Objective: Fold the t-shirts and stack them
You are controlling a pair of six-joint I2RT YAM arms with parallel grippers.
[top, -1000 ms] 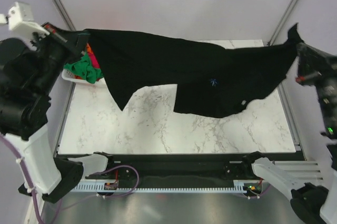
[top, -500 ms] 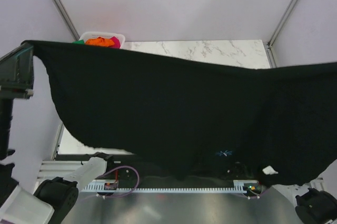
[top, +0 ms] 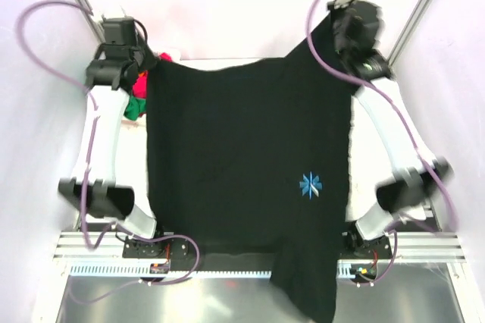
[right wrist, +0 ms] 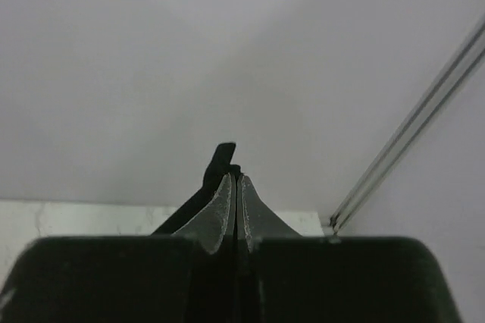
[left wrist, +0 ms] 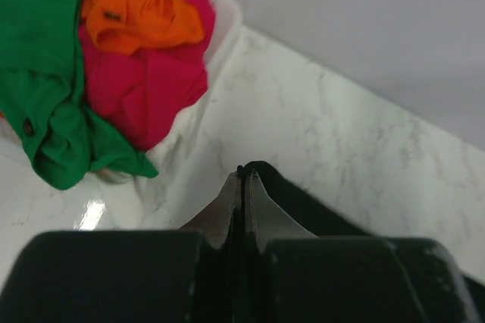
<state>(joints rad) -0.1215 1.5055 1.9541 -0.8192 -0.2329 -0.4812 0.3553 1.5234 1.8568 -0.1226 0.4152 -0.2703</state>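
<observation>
We hold the black t-shirt (top: pixel 242 164) spread over the table (left wrist: pixel 326 126): left gripper (left wrist: pixel 244 175) and right gripper (right wrist: pixel 235 179) each pinch a far corner.

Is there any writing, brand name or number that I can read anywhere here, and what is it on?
No words or numbers can be read in any view.
black t-shirt: a small blue star-like emblem, a sign only, with no letters.
orange t-shirt: a tiny dark tag, too small to read.
</observation>
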